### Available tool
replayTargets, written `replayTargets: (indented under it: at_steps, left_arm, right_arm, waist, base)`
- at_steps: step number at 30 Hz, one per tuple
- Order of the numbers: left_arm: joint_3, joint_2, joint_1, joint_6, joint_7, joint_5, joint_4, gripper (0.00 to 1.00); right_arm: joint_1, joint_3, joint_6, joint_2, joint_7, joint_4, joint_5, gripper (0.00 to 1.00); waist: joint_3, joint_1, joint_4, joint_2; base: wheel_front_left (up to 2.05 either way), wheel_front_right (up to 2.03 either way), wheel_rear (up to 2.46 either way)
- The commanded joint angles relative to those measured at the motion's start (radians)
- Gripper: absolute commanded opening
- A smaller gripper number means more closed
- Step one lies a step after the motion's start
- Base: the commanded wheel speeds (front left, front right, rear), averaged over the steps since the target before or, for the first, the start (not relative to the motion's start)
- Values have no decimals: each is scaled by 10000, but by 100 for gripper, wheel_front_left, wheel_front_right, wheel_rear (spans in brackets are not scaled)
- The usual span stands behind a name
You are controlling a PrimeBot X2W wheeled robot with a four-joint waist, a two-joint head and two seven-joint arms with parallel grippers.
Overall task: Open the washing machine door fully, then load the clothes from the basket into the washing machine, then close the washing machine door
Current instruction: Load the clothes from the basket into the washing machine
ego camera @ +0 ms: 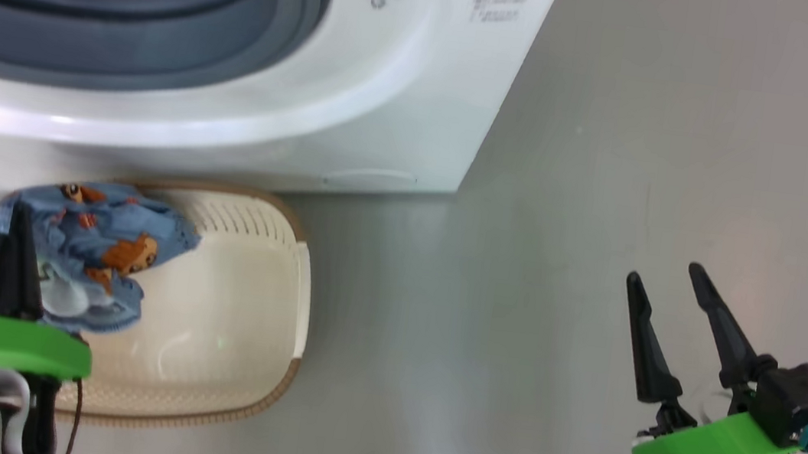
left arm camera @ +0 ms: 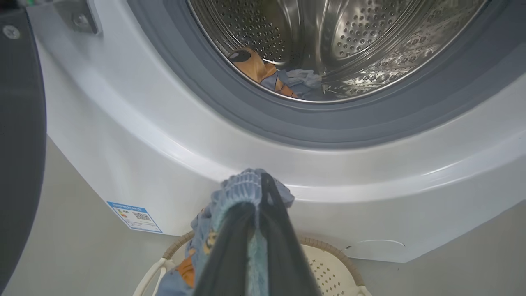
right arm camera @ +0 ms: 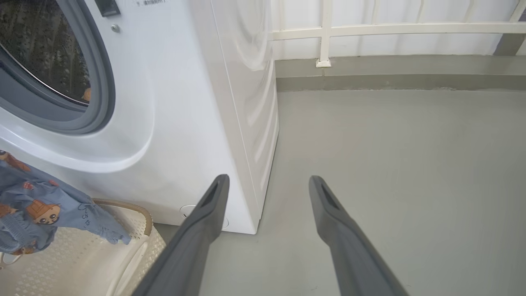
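Loading is under way: the left gripper (ego camera: 13, 225), fingers (ego camera: 4, 278) clenched on a bear-print garment (ego camera: 101, 244), is holding it above the basket (ego camera: 253, 386) before the washing machine (ego camera: 404, 103). The next move is calling for a raise to the open drum (left arm camera: 349, 41). The right gripper (ego camera: 664, 278) is hanging released.

Grey print (ego camera: 501, 1) on washing machine (ego camera: 402, 119), blue label sticker (left arm camera: 134, 217): unreadable.
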State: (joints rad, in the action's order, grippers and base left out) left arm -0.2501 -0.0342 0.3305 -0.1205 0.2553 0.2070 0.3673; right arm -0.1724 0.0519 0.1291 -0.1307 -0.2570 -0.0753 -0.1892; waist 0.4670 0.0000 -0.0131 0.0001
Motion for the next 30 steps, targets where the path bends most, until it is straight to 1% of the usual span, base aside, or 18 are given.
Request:
replayTargets:
  at_steps: [1,7,15,22,30]
  left_arm:
    - [-271,-216,-477,-51,64,-143,-523,0]
    - [-302,-179,-1030,-60,64,-230,-1153,0]
    - [-284,-164,-1933,5,64,-293,-2447,0]
    - [-47,-162,-2576,200,64,-252,-3479,0]
    - [233,-161,-3447,437,64,-234,-4308,0]
  right_arm:
    - [363,186,16,-54,-48,160,-114,100]
    - [605,271,16,-17,-48,129,-120,100]
    - [860,373,16,17,-48,78,-137,100]
    - [1074,404,16,-15,-48,26,-130,100]
    - [1310,412,16,-40,-48,-1,-178,100]
  waist:
    - [-938,0,1,-1]
    - [-1559,0,-57,-1]
    - [-2388,0,-158,-1]
    - [-2973,0,-152,-1]
    - [-3506,0,-168,-1]
  base:
    - [0,0,0]
    - [0,0,0]
    - [0,0,0]
    - [0,0,0]
    - [0,0,0]
